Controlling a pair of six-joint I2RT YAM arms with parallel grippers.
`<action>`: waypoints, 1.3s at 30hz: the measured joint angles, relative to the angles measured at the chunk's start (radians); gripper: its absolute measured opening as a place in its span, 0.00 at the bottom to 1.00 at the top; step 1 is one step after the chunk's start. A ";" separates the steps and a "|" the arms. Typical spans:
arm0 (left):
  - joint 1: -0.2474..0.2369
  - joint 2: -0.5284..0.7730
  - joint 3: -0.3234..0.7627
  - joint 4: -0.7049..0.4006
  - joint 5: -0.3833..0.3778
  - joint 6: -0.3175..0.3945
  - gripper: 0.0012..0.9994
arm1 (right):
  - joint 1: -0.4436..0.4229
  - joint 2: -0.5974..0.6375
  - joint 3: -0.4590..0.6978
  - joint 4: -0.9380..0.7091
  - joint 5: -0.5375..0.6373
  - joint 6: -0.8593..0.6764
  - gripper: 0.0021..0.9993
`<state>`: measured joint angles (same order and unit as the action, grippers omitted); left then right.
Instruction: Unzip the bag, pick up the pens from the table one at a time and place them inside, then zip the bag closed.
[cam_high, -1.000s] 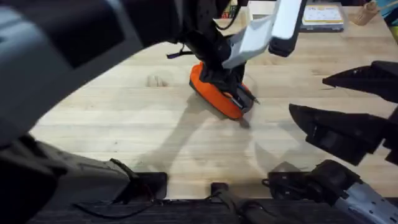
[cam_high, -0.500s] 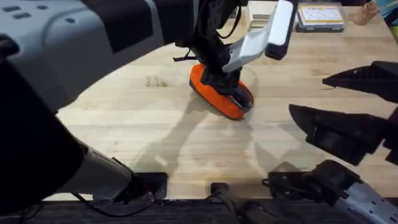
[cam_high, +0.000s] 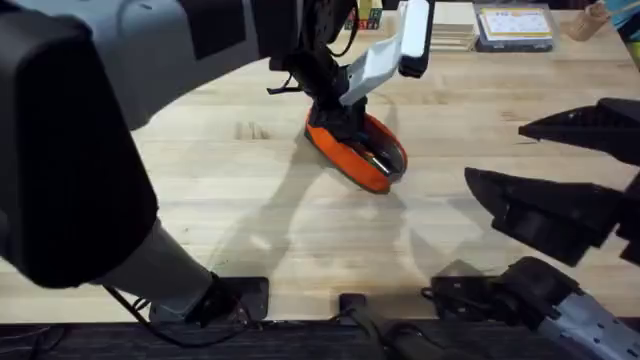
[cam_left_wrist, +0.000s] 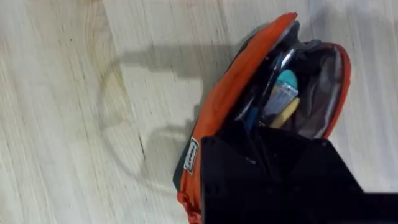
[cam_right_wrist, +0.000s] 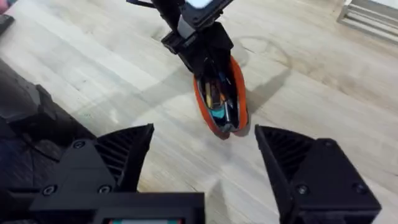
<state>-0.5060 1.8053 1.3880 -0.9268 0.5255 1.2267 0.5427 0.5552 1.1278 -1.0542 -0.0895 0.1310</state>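
- Two arms are at work over the table (cam_high: 230, 210): the left one reaches far forward to the bag (cam_high: 350, 160), while the right one hangs back on the right side, well apart from it.
- The bag, an orange pouch, lies near the middle of the table with its zipper undone and its mouth gaping, greyish lining showing inside.
- The pens (cam_left_wrist: 273, 81) lie inside the open bag, dark shafts with bluish ends, beside a pale yellowish item I cannot identify.
- The left gripper (cam_high: 345, 125) sits at the far end of the bag, touching or just above its opening; whether its fingers are apart or closed, I cannot tell.
- The right gripper (cam_right_wrist: 202, 155) is spread wide, holding nothing, above bare wood near the bag.
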 joint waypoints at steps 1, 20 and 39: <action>0.000 0.000 0.000 0.000 0.001 0.004 0.10 | 0.000 0.000 0.000 0.000 0.000 0.000 1.00; 0.000 -0.009 -0.001 -0.001 0.055 0.001 0.99 | 0.000 0.000 0.000 0.000 0.000 0.000 1.00; 0.218 -0.274 -0.005 -0.086 0.062 0.005 0.99 | 0.000 0.000 0.000 0.002 0.048 0.000 1.00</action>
<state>-0.2881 1.5311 1.3830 -1.0129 0.5873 1.2312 0.5426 0.5552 1.1282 -1.0523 -0.0410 0.1311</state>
